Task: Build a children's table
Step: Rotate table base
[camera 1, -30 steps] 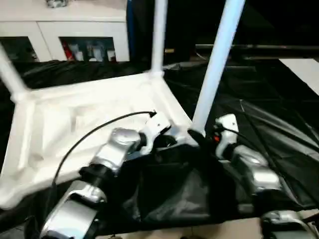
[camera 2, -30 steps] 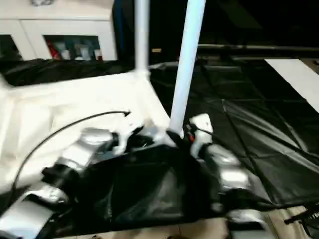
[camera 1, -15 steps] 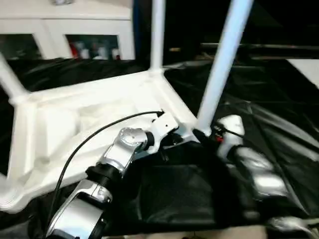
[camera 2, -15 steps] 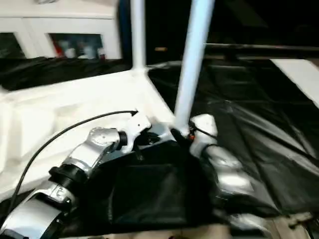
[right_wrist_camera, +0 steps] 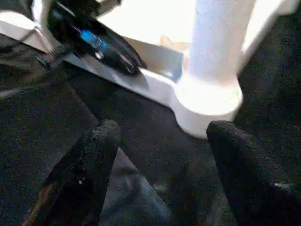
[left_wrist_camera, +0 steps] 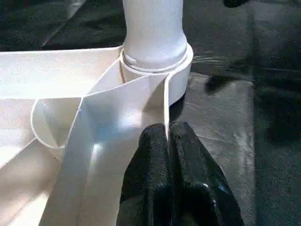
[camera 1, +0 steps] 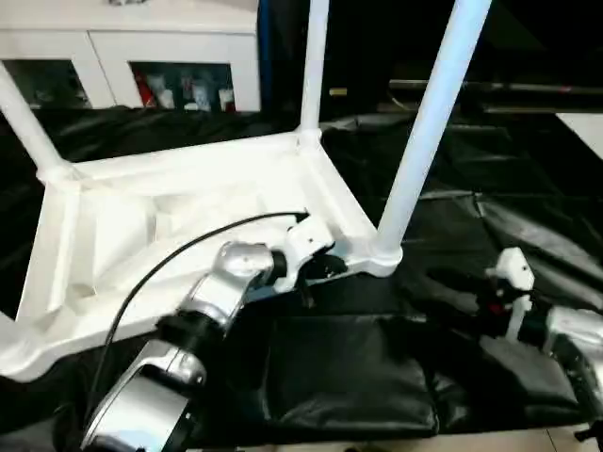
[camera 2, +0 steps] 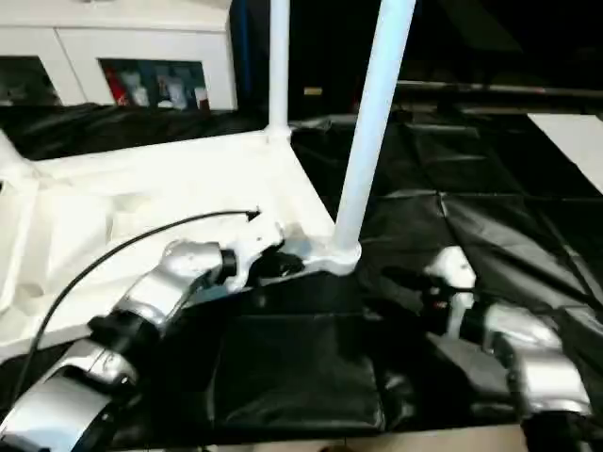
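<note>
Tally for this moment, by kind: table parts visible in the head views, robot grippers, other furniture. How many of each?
Table top: 1
Upright tube legs: 3
Grippers: 2 (left gripper, right gripper)
White cabinet: 1
Total: 7

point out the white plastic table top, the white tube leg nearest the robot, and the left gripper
white plastic table top (camera 1: 188, 202), left eye view, ribbed underside
white tube leg nearest the robot (camera 1: 426, 122), left eye view, mid shaft
left gripper (left_wrist_camera: 168, 136), left wrist view, between the black fingertips at the top's rim
</note>
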{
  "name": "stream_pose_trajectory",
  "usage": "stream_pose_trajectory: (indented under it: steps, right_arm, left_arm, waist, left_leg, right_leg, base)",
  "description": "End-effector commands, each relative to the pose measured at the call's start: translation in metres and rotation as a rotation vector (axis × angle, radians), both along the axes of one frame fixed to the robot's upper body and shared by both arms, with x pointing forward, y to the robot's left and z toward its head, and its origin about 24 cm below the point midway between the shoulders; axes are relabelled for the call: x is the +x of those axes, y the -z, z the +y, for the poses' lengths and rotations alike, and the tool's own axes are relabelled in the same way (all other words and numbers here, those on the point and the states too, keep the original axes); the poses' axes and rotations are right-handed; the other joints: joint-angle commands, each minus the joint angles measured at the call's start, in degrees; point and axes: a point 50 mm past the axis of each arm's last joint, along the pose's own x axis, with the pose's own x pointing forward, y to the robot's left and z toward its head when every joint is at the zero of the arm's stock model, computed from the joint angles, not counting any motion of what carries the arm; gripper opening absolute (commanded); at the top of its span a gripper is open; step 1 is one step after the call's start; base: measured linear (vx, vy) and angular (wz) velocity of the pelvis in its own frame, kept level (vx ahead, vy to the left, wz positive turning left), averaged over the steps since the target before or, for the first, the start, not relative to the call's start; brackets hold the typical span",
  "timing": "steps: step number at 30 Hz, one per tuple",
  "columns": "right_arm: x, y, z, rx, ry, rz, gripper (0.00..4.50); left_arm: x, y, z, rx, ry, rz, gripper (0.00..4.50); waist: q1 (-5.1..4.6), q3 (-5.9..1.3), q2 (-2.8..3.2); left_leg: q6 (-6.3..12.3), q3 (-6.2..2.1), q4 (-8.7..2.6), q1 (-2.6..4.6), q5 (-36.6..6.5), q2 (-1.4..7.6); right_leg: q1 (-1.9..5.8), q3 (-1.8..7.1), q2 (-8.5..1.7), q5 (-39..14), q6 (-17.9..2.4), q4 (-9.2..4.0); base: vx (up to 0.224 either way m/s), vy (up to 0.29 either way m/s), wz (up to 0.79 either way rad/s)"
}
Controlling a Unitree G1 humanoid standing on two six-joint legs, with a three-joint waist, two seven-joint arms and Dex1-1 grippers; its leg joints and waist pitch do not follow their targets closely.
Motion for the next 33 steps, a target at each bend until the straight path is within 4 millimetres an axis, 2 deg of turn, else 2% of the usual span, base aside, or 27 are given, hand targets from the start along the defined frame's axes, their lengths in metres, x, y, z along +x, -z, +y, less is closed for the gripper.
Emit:
stream_pose_trajectory:
  steps: [1, 2, 4, 5, 7, 9, 10, 12, 13, 16, 17, 18, 19, 20, 21, 22, 23, 24, 25, 26, 27, 28, 29, 30, 31, 32, 33]
  right_arm:
    - [0.001, -0.004, 0.012, 0.032, -0.032, -0.015, 3.28]
    - [0.002, -0.003, 0.014, 0.036, -0.035, -0.017, 3.3]
    - [0.005, -0.001, 0.023, 0.046, -0.036, -0.017, 3.3]
    - [0.006, 0.0, 0.025, 0.045, -0.033, -0.02, 3.3]
    - [0.008, 0.0, 0.027, 0.046, -0.019, -0.022, 3.3]
    - [0.01, 0.0, 0.028, 0.045, -0.013, -0.016, 3.3]
    - [0.008, 0.0, 0.032, 0.051, -0.046, -0.004, 3.3]
    - [0.003, -0.001, 0.044, 0.073, -0.119, 0.007, 3.3]
    - [0.003, -0.001, 0.045, 0.074, -0.125, 0.007, 3.3]
    - [0.008, -0.001, 0.06, 0.108, -0.108, -0.012, 3.3]
    - [0.016, -0.001, 0.07, 0.128, -0.06, -0.039, 3.3]
    - [0.016, -0.001, 0.07, 0.128, -0.06, -0.039, 3.3]
    - [0.02, -0.001, 0.075, 0.141, -0.031, -0.051, 3.3]
    - [0.025, 0.0, 0.081, 0.154, 0.016, -0.06, 3.3]
    - [0.03, 0.001, 0.087, 0.162, 0.061, -0.068, 3.3]
    - [0.031, 0.001, 0.087, 0.164, 0.064, -0.066, 3.3]
    - [0.035, 0.002, 0.093, 0.196, 0.099, -0.055, 3.3]
    - [0.035, 0.002, 0.093, 0.196, 0.099, -0.055, 3.3]
    - [0.038, 0.002, 0.096, 0.205, 0.128, -0.059, 3.3]
    - [0.043, 0.003, 0.098, 0.222, 0.185, -0.059, 3.3]
    - [0.049, 0.003, 0.099, 0.236, 0.244, -0.061, 3.3]
    - [0.054, 0.004, 0.1, 0.25, 0.303, -0.058, 3.3]
    - [0.063, 0.004, 0.099, 0.277, 0.396, -0.05, 3.3]
    - [0.065, 0.004, 0.099, 0.278, 0.413, -0.05, 3.3]
    - [0.068, 0.004, 0.098, 0.28, 0.442, -0.05, 3.3]
    - [0.076, 0.006, 0.094, 0.272, 0.534, -0.052, 3.3]
    - [0.079, 0.006, 0.092, 0.267, 0.574, -0.053, 3.3]
  left_arm:
    - [-0.001, -0.01, -0.003, -0.103, -0.007, -0.014, 0.0]
    - [0.0, -0.012, -0.002, -0.111, -0.016, -0.016, 0.44]
    - [-0.003, -0.012, 0.003, -0.091, -0.006, -0.006, 0.55]
    - [-0.004, -0.012, 0.004, -0.087, -0.006, -0.004, 0.5]
    - [-0.004, -0.012, 0.008, -0.084, -0.01, -0.002, 0.91]
    - [-0.005, -0.011, 0.011, -0.08, -0.009, 0.002, 1.02]
    - [-0.006, -0.013, 0.014, -0.085, -0.005, 0.013, 1.02]
    - [-0.011, -0.017, 0.02, -0.096, 0.01, 0.04, 1.36]
    - [-0.011, -0.018, 0.021, -0.097, 0.012, 0.042, 1.47]
    - [-0.022, -0.023, 0.031, -0.118, 0.04, 0.097, 1.44]
    - [-0.033, -0.024, 0.038, -0.122, 0.083, 0.157, 1.81]
    - [-0.033, -0.024, 0.038, -0.122, 0.083, 0.157, 1.92]
    - [-0.039, -0.024, 0.042, -0.114, 0.1, 0.175, 1.92]
    - [-0.047, -0.022, 0.048, -0.102, 0.092, 0.194, 1.89]
    - [-0.053, -0.02, 0.054, -0.095, 0.08, 0.205, 1.89]
    - [-0.053, -0.02, 0.054, -0.095, 0.077, 0.206, 2.24]
    - [-0.06, -0.021, 0.061, -0.092, 0.043, 0.214, 2.38]
    - [-0.06, -0.021, 0.061, -0.092, 0.043, 0.214, 2.38]
    - [-0.063, -0.021, 0.065, -0.09, 0.025, 0.219, 2.36]
    - [-0.068, -0.021, 0.071, -0.084, -0.008, 0.217, 2.29]
    - [-0.074, -0.022, 0.076, -0.077, -0.038, 0.218, 2.58]
    - [-0.079, -0.023, 0.081, -0.072, -0.068, 0.219, 2.58]
    - [-0.088, -0.024, 0.09, -0.062, -0.127, 0.215, 2.76]
    - [-0.089, -0.024, 0.091, -0.061, -0.137, 0.213, 2.76]
    - [-0.092, -0.024, 0.094, -0.058, -0.153, 0.21, 2.71]
    - [-0.097, -0.025, 0.101, -0.049, -0.209, 0.194, 2.78]
    - [-0.099, -0.026, 0.103, -0.049, -0.233, 0.192, 2.97]
  waist:
    - [0.21, -2.87, -1.32]
    - [0.26, -2.91, -1.45]
    - [0.44, -3.11, -1.22]
    - [0.48, -3.06, -1.42]
    - [0.49, -3.04, -1.43]
    - [0.57, -3.13, -1.37]
    - [0.62, -3.18, -1.31]
    - [0.67, -3.26, -1.23]
    - [0.77, -3.37, -0.99]
    - [0.78, -3.15, -1.33]
    - [0.5, -2.96, -0.91]
    - [0.18, -2.76, -0.87]
    - [0.08, -2.69, -0.86]
    - [0.33, -2.71, -1.24]
    - [-0.03, -2.52, -1.64]
    - [-0.06, -2.43, -1.43]
    - [-0.03, -2.33, -1.8]
    - [-0.07, -2.16, -1.58]
    - [-0.02, -2.2, -1.39]
    - [0.18, -2.19, -2.55]
    - [0.24, -2.16, -2.46]
    - [0.0, -2.08, -2.65]
    - [-0.11, -2.12, -2.6]
    - [-0.45, -1.88, -2.59]
    - [-0.42, -1.9, -2.87]
    - [-0.22, -1.96, -2.76]
    - [-0.34, -1.9, -3.03]
  left_leg:
    - [6.96, 0.42, -3.19, -0.17, -12.01, 1.04]
    - [6.86, 0.35, -3.24, -0.25, -11.92, 1.08]
    - [6.36, 0.26, -3.24, -0.12, -11.16, 1.31]
    - [6.56, 0.26, -3.2, -0.24, -9.7, 1.31]
    - [6.63, 0.34, -3.15, -0.24, -9.38, 1.25]
    - [6.86, 0.41, -2.99, -0.16, -8.22, 1.14]
    - [6.93, 0.44, -2.92, -0.09, -7.89, 1.16]
    - [7.5, 0.51, -2.76, -0.17, -6.38, 1.13]
    - [7.69, 0.45, -2.7, -0.1, -5.8, 1.23]
    - [7.37, 0.59, -2.86, -0.1, -7.08, 1.3]
    - [5.41, 0.47, -3.37, -0.16, -8.45, 1.45]
    - [4.84, 0.52, -3.5, -0.28, -9.45, 1.3]
    - [4.33, 0.65, -3.45, -0.03, -10.73, 1.25]
    - [3.38, 0.69, -3.43, 0.44, -11.03, 1.46]
    - [3.0, 0.65, -3.64, 0.06, -11.37, 1.41]
    - [2.38, 0.54, -3.82, -0.07, -12.01, 1.36]
    - [1.32, 0.57, -3.83, 0.42, -14.44, 1.37]
    - [1.16, 0.58, -3.98, 0.44, -15.04, 1.32]
    - [0.85, 0.63, -3.89, 0.74, -15.47, 1.34]
    - [0.36, 0.51, -4.0, 0.4, -14.69, 1.46]
    - [0.08, 0.47, -4.21, 0.4, -14.5, 1.52]
    - [-0.33, 0.43, -4.3, 0.25, -14.99, 1.45]
    - [-0.88, 0.39, -4.29, 0.56, -15.59, 1.55]
    - [-0.98, 0.31, -4.46, 0.34, -15.95, 1.43]
    - [-1.15, 0.36, -4.43, 0.31, -15.99, 1.29]
    - [-1.59, 0.61, -4.12, 1.21, -17.1, 1.36]
    - [-1.61, 0.59, -4.21, 0.97, -17.18, 1.28]
  right_leg:
    - [2.62, 1.59, -2.35, -17.86, -10.81, -4.27]
    - [2.72, 1.56, -2.41, -17.62, -10.95, -4.12]
    - [2.71, 1.58, -2.52, -15.61, -11.71, -3.76]
    - [2.73, 1.57, -2.38, -12.72, -12.45, -3.37]
    - [2.71, 1.6, -2.33, -11.6, -12.64, -3.26]
    - [2.8, 1.65, -2.22, -9.37, -12.98, -3.0]
    - [2.8, 1.68, -2.25, -8.74, -13.17, -2.89]
    - [2.96, 1.76, -2.18, -5.12, -14.2, -2.44]
    - [3.0, 1.78, -2.26, -3.74, -14.61, -2.16]
    - [2.88, 1.78, -2.35, -5.4, -14.65, -2.3]
    - [2.71, 1.79, -2.55, -9.46, -14.33, -2.35]
    - [2.58, 1.75, -2.29, -11.32, -13.91, -2.63]
    - [2.37, 1.74, -2.08, -12.85, -13.33, -2.95]
    - [2.08, 2.02, -2.44, -14.11, -12.81, -2.83]
    - [2.17, 1.96, -2.31, -14.77, -12.44, -2.81]
    - [2.27, 1.9, -2.28, -15.9, -11.95, -2.74]
    - [1.86, 2.1, -2.41, -19.36, -10.56, -3.05]
    - [1.72, 2.12, -2.26, -20.31, -10.15, -3.36]
    - [1.51, 2.14, -2.15, -20.36, -9.97, -3.47]
    - [1.78, 2.18, -2.28, -18.42, -10.23, -2.83]
    - [1.79, 2.14, -2.35, -18.5, -10.24, -2.84]
    - [1.78, 2.04, -2.22, -19.11, -9.82, -2.83]
    - [1.54, 2.12, -2.26, -18.73, -9.95, -2.7]
    - [1.55, 2.12, -2.12, -18.97, -9.85, -2.81]
    - [1.63, 2.03, -1.96, -19.34, -9.29, -2.92]
    - [0.88, 2.18, -1.8, -18.26, -9.3, -2.88]
    - [1.06, 2.17, -1.72, -17.96, -9.33, -2.85]
  base:
    - [0.0, 0.0, 0.0]
    - [0.0, 0.0, 0.0]
    - [0.0, 0.0, 0.0]
    - [0.0, 0.0, 0.0]
    - [0.0, 0.0, 0.0]
    - [0.0, 0.0, 0.0]
    - [0.0, 0.0, 0.0]
    - [0.0, 0.0, 0.0]
    - [0.0, 0.0, 0.0]
    - [0.0, 0.0, 0.0]
    - [0.0, 0.0, 0.0]
    - [0.0, 0.0, 0.0]
    - [0.0, 0.0, 0.0]
    - [0.0, 0.0, 0.0]
    - [0.0, 0.0, 0.0]
    - [0.0, 0.0, 0.0]
    - [0.0, 0.0, 0.0]
    - [0.0, 0.0, 0.0]
    - [0.0, 0.0, 0.0]
    - [0.0, 0.0, 0.0]
    - [0.0, 0.0, 0.0]
    - [0.0, 0.0, 0.0]
    - [0.0, 0.0, 0.0]
    - [0.0, 0.0, 0.0]
    - [0.0, 0.0, 0.0]
    - [0.0, 0.0, 0.0]
    - [0.0, 0.0, 0.0]
